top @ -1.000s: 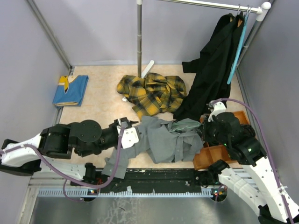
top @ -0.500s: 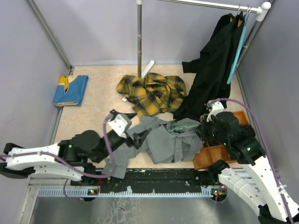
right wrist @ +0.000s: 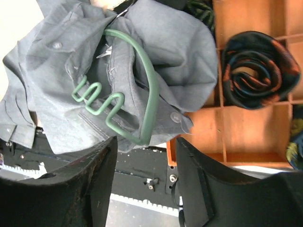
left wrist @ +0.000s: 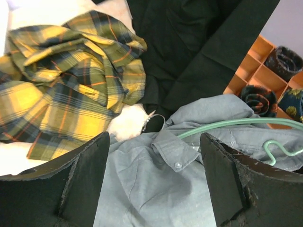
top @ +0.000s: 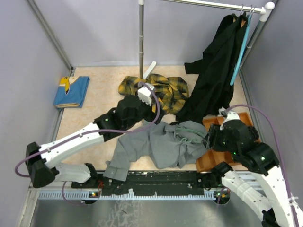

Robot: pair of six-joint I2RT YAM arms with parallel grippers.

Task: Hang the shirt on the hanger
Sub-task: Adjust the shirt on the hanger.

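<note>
The left gripper (left wrist: 154, 179) hangs over the collar of the grey shirt (top: 158, 146) with its fingers spread wide and nothing between them, the yellow plaid shirt (left wrist: 71, 75) lying just beyond. The right gripper (right wrist: 144, 179) is parted too and holds nothing, poised at the shirt's edge beside the orange tray (right wrist: 246, 137). The hanger (right wrist: 152, 97) lies half tucked into the crumpled grey shirt on the table, its wavy bar showing among the folds.
</note>
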